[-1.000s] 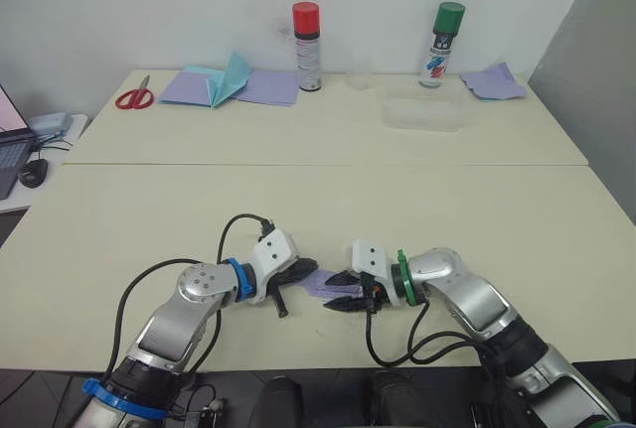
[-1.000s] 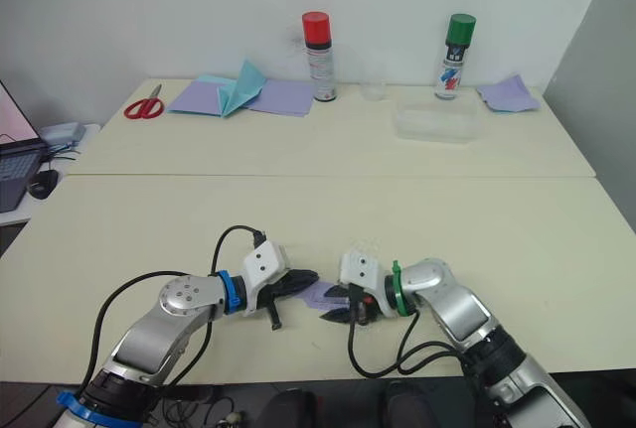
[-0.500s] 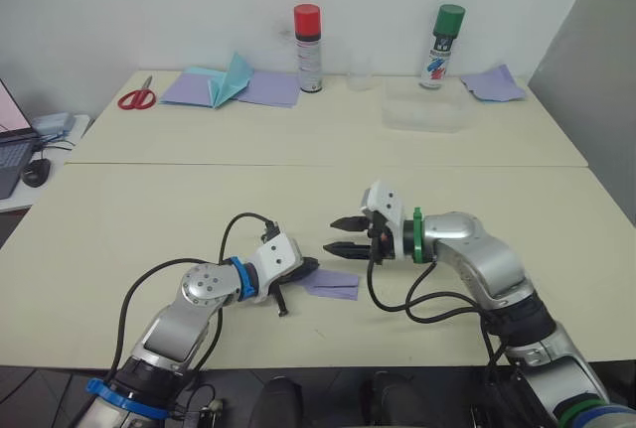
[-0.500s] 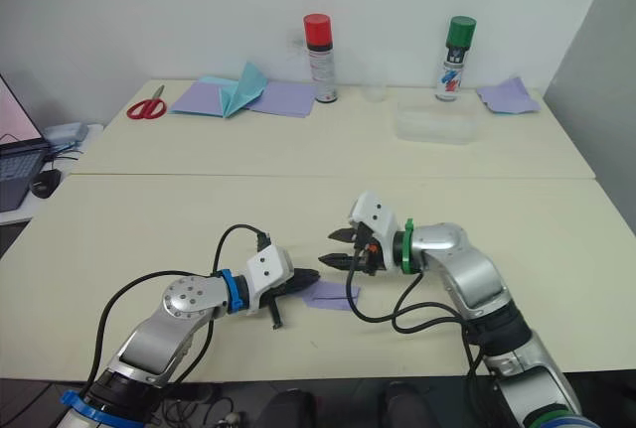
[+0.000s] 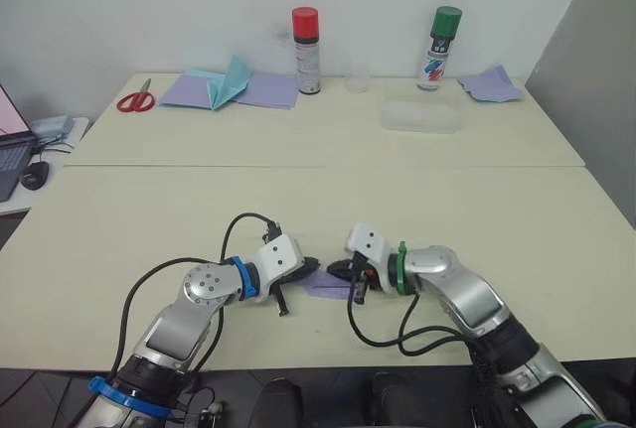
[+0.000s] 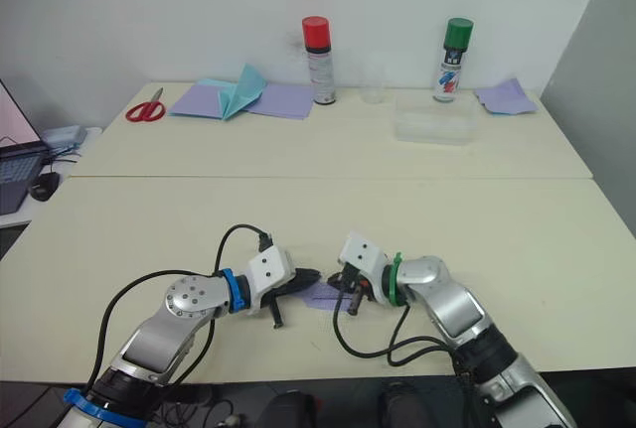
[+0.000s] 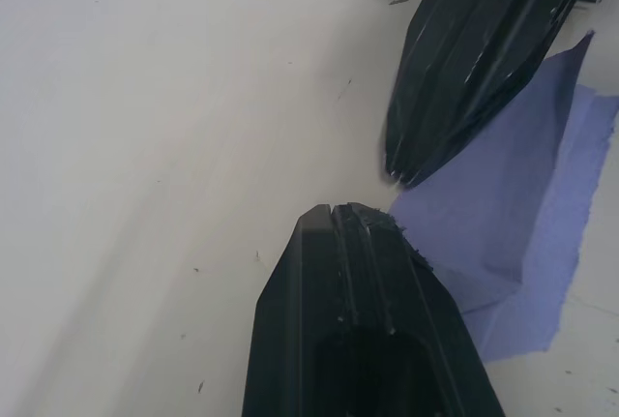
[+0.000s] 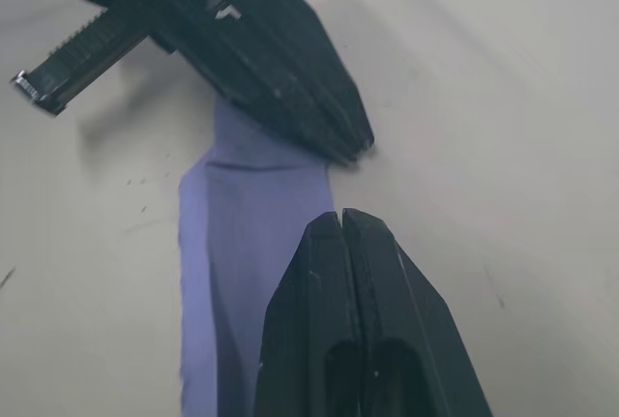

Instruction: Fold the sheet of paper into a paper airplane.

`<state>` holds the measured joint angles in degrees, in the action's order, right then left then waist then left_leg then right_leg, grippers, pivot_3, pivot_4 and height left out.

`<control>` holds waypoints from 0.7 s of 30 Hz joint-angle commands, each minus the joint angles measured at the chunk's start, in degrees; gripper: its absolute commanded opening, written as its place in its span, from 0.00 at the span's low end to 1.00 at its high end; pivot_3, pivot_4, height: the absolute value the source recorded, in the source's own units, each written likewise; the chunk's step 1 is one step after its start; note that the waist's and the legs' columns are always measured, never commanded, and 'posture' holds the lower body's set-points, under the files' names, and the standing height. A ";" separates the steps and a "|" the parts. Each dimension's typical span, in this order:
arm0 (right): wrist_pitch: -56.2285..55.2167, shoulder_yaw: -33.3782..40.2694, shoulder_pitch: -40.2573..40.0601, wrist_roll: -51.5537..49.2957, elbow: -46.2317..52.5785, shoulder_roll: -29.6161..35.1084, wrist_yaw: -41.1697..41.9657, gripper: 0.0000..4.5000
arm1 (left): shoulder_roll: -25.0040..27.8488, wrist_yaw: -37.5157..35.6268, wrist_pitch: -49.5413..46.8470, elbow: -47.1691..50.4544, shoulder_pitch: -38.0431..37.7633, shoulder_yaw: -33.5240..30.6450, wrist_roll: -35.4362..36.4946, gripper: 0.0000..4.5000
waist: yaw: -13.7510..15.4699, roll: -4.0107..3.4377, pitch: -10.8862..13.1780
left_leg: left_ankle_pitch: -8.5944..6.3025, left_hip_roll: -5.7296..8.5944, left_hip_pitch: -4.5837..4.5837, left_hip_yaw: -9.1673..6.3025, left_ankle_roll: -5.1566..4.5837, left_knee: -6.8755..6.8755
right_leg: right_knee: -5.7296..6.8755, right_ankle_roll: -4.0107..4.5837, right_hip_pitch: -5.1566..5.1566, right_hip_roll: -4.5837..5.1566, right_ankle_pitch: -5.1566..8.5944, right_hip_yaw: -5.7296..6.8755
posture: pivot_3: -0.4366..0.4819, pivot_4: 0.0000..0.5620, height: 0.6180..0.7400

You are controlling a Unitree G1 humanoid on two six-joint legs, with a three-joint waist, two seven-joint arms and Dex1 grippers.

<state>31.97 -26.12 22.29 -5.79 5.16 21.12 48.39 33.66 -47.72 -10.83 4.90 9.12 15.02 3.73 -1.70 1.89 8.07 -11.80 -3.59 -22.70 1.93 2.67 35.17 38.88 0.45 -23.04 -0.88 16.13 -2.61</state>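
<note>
On your cream table [image 5: 119, 219], the folded sheet of paper [image 5: 328, 285] lies flat between both claws; left claw [image 5: 308, 267] and right claw [image 5: 341, 270] are both closed, tips pressing its edges.

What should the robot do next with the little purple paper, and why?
Probably press and slide the shut right pincer along the folded sheet of paper to sharpen the crease. Both pincers' tips rest on the paper, and the left pincer, also shut, pins its other end flat on the table.
</note>
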 commanded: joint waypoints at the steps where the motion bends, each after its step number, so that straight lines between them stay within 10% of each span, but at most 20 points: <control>1: 2.05 -0.68 -3.02 1.23 0.88 3.36 0.44 0.00 | 1.22 -0.49 -2.44 -4.04 -2.07 2.00 -2.81 0.00 | 0.00 0.01 -0.07 | 0.00 0.00 0.00 0.00 0.00 0.00 | 0.00 0.01 0.00 0.00 0.01 -0.01 | 0.48 0.27 1.00; 13: -1.68 3.21 -7.58 -0.88 7.29 13.20 4.77 0.00 | 1.52 -0.94 -1.82 -5.07 -1.13 2.16 -2.88 0.00 | 0.01 0.03 -0.07 | 0.00 -0.02 0.24 -0.07 0.00 -0.02 | -0.13 0.29 0.30 0.08 0.19 -0.05 | 0.48 0.27 1.00; 21: -8.74 9.33 -2.49 -8.83 6.47 4.47 5.67 0.00 | 2.00 -1.26 -0.73 -5.22 -0.93 2.34 -3.09 0.00 | -0.19 -0.06 0.27 | -0.01 -0.09 0.39 -0.16 0.01 -0.09 | -0.17 0.48 0.42 0.05 0.30 -0.02 | 0.48 0.27 1.00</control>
<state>25.91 -18.62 18.26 -13.76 11.34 25.97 54.10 34.86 -48.38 -9.76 3.69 10.20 15.31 3.43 -1.89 1.84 8.35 -11.80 -3.67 -22.30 1.77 2.68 35.08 38.72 0.93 -22.61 -0.85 16.42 -2.62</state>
